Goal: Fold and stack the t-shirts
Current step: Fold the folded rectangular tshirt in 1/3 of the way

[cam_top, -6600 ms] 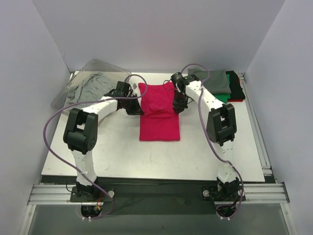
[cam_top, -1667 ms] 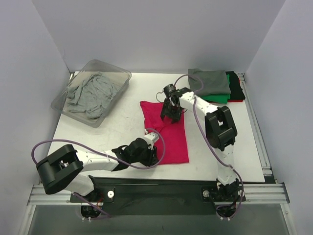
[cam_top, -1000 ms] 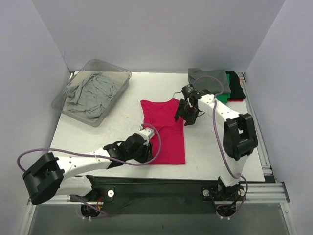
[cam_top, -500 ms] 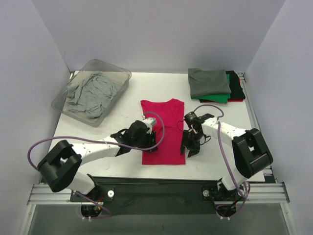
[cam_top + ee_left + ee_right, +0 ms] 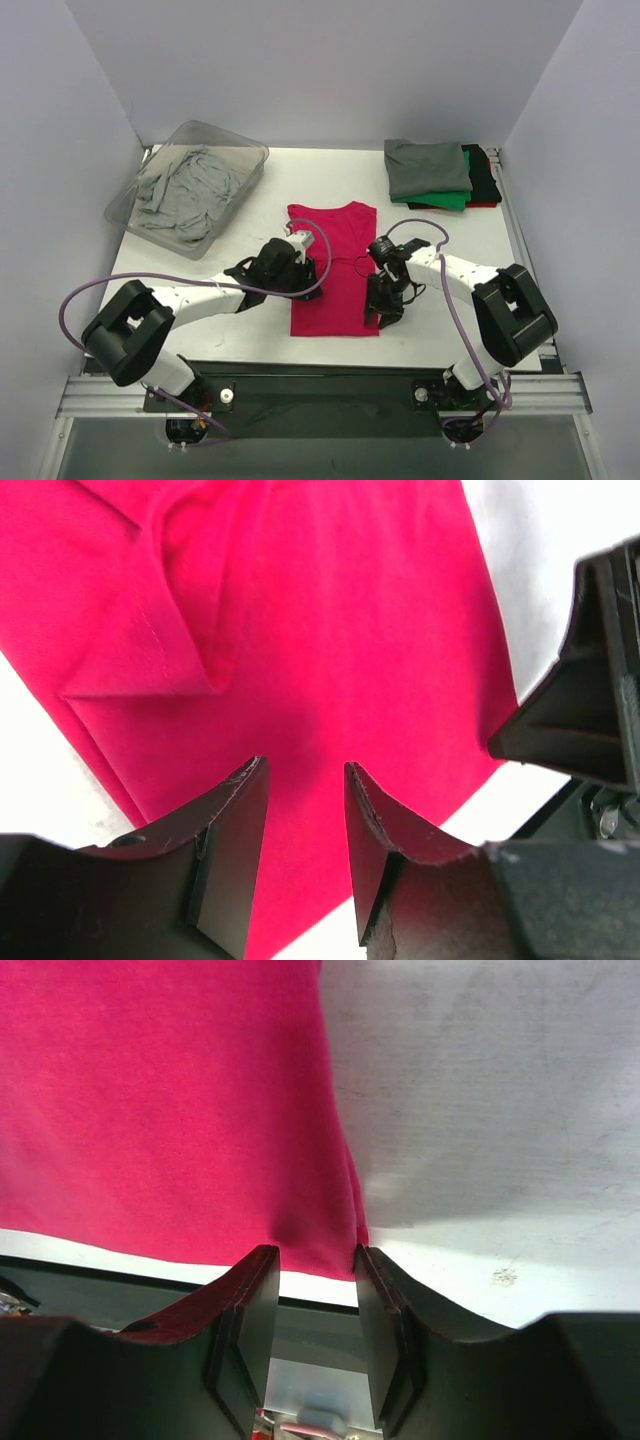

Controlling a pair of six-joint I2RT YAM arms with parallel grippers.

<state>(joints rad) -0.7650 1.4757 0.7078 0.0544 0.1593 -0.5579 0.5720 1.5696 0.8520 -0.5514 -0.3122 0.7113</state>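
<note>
The magenta-red t-shirt point(image 5: 335, 268) lies flat in the middle of the table, sleeves folded in, collar toward the far side. My left gripper point(image 5: 300, 272) hovers over its left edge; in the left wrist view its jaws point(image 5: 305, 780) stand open over the cloth point(image 5: 330, 630), holding nothing. My right gripper point(image 5: 381, 306) is at the shirt's near right corner; in the right wrist view the open jaws point(image 5: 314, 1260) straddle the hem corner point(image 5: 330, 1240). A folded stack stands at the back right: dark grey shirt point(image 5: 427, 165) on top, then green point(image 5: 452, 201), black point(image 5: 486, 177) and red point(image 5: 482, 205).
A clear plastic bin point(image 5: 228, 139) at the back left holds crumpled light grey shirts point(image 5: 185, 185). The table's near edge point(image 5: 300, 1305) runs just past the shirt's hem. The right gripper's black body point(image 5: 590, 700) shows in the left wrist view.
The shirt has been moved toward the near edge. The right gripper came from the collar end down to the near right corner. The left gripper shifted well toward the near edge.
</note>
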